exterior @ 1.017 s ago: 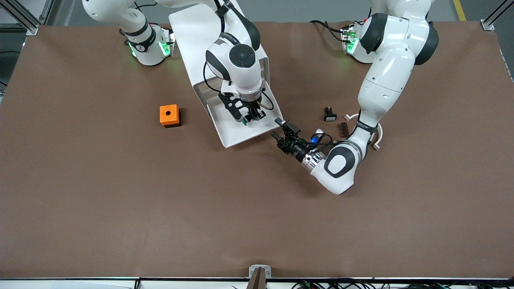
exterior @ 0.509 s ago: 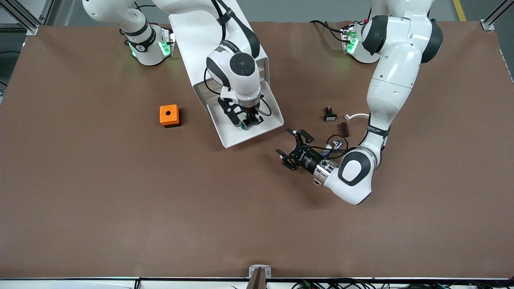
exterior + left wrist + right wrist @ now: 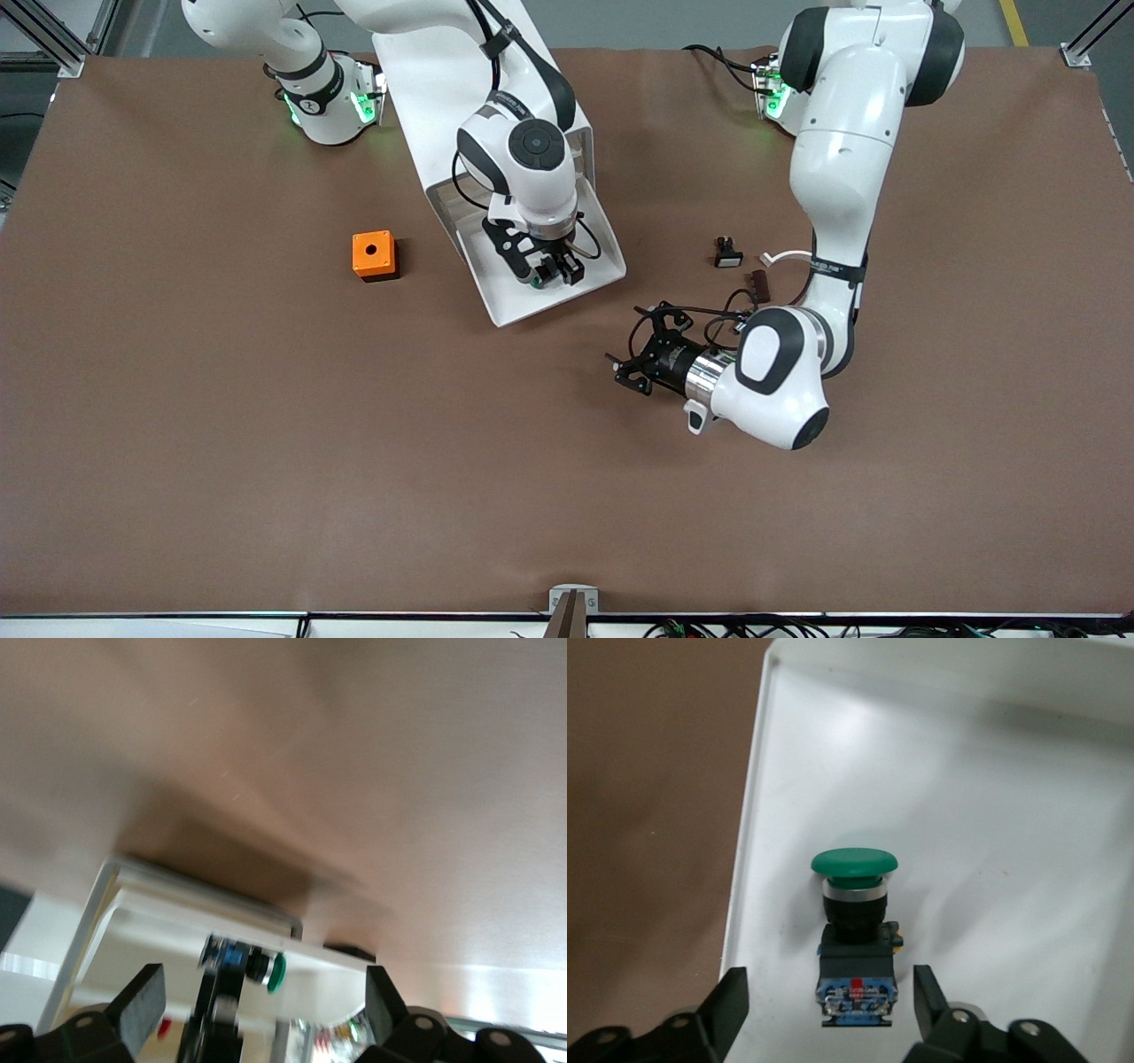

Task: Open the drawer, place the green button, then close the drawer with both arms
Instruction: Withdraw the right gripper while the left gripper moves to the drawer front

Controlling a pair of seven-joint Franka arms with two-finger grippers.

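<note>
White drawer (image 3: pixel 532 301) stands open, and the green-capped button (image 3: pixel 853 930) lies on its side in it, just under the right gripper (image 3: pixel 551 269), whose fingers are spread and empty. Placing looks done; closing remains. Left gripper (image 3: pixel 640 354) hovers over bare table, open, empty.

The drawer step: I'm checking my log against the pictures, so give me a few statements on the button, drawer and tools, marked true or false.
1. The button lies in the open drawer. True.
2. The right tool is shut on the button. False: it is open, fingers apart from it.
3. The left tool holds the drawer's front. False: it is open over bare table.
4. An orange cube sits on the table. True.
</note>
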